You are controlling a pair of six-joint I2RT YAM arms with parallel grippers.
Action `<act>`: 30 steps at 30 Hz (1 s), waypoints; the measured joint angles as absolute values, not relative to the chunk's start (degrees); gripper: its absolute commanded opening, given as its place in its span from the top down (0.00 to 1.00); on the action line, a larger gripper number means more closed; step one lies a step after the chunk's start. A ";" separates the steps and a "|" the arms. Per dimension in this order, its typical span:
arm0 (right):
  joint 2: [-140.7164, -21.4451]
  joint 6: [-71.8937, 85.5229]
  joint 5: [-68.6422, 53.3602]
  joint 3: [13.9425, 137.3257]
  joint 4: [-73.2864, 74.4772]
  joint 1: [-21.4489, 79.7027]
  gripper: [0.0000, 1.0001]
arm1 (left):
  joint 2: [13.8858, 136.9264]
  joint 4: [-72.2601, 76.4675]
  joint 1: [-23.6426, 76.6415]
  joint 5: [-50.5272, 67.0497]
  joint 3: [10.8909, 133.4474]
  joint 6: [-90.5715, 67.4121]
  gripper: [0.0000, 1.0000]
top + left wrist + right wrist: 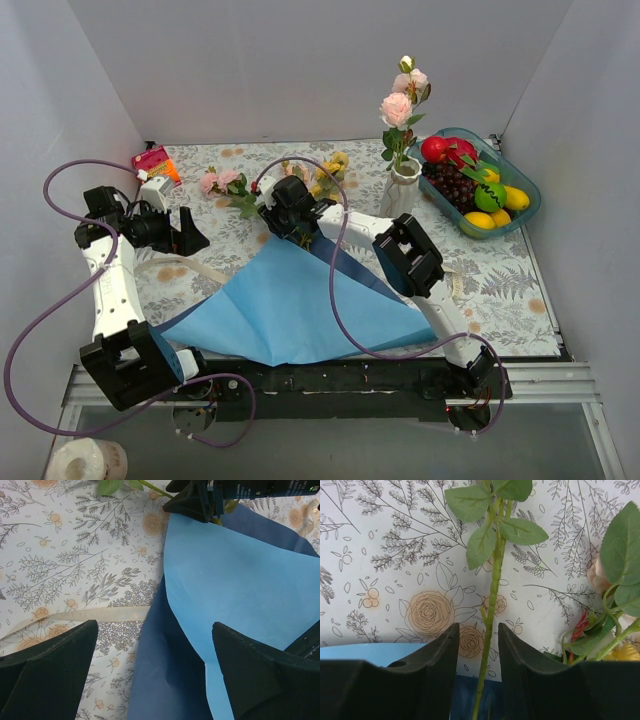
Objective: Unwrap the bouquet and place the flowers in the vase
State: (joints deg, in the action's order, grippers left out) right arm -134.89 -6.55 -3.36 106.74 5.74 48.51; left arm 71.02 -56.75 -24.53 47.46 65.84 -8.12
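The bloom of the flower stem (492,580) is cut off at the top of the right wrist view. The right gripper (478,630) straddles that stem, jaws half-parted, with a gap on the stem's left. That arm stretches to centre frame over the blue paper (290,310); the left gripper (155,625) gapes empty at left, and the vase (400,190), right of centre, holds pink roses (397,108).

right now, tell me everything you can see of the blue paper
The paper is a large thin sheet, light blue with a darker blue face where it folds over. It lies opened out, softly creased, on the flowered tablecloth between the two arms. Its far tip reaches the right gripper, and a cream ribbon runs up to its left edge.
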 measured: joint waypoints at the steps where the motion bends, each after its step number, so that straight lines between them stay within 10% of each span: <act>1: -135.28 -6.35 -3.03 106.74 5.52 48.51 0.56 | 71.09 -56.75 -24.53 47.42 65.84 -8.10 0.02; 14: -137.12 -3.64 -1.17 106.76 2.79 48.51 0.99 | 71.92 -57.01 -24.53 47.29 66.11 -7.90 0.02; 30: -119.50 -7.25 3.79 113.32 -7.84 48.51 0.99 | 71.46 -58.06 -24.53 47.29 66.41 -7.88 0.02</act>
